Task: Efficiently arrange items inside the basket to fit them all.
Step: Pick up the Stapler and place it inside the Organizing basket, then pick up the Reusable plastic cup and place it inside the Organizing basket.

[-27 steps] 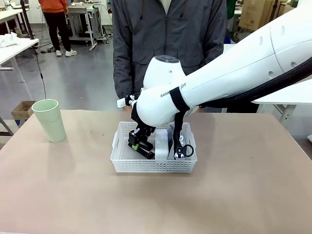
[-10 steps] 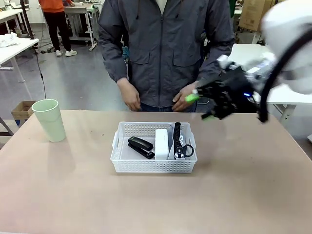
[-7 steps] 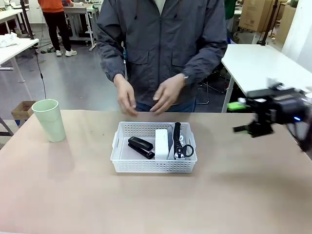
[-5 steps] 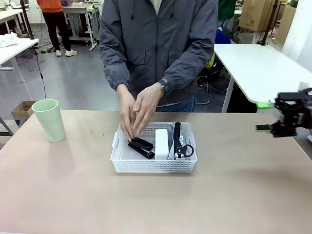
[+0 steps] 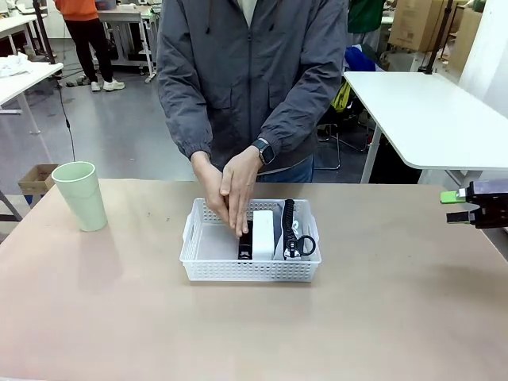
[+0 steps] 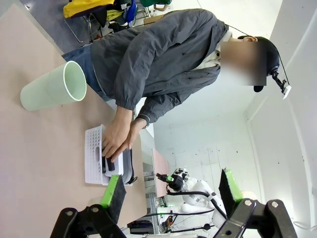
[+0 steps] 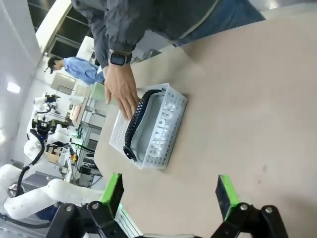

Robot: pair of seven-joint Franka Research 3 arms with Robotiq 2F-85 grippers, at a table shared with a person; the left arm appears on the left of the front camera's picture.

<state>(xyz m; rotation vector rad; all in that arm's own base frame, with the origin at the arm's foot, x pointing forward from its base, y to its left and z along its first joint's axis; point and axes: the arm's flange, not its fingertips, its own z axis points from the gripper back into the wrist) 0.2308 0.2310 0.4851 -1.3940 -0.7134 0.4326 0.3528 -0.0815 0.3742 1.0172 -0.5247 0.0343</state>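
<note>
Both tools released, nothing in them. Right tool [image 7: 169, 191] has its jaws wide apart and sits off the right end of the bench [image 5: 381, 317]. Left tool [image 6: 171, 184] is likewise spread, well back from the work.

Person's hands [image 5: 232, 189] are in the basket [image 5: 250, 271], pressing the black stapler [image 5: 245, 246] against the white box [image 5: 263, 230] mid-basket. Grey pouch [image 7: 161, 128] stands on edge along the right wall, with its black strap [image 5: 288, 218] on top. Green cup [image 5: 80, 195] is upright on the bench, well left of the basket, not packed yet.

Step in hand, my read: squeeze stapler, box and pouch rightward so the left bay opens for the cup. To do it well:
- stapler flush to the box, no gap
- leave the left bay as one clear rectangle
- cup likely goes in lying down (basket looks shallow)
- tools wait clear while hands are inside

Writing: "CAMPUS" in white on the pouch, readable sideways in the right wrist view. Nothing else legible.
</note>
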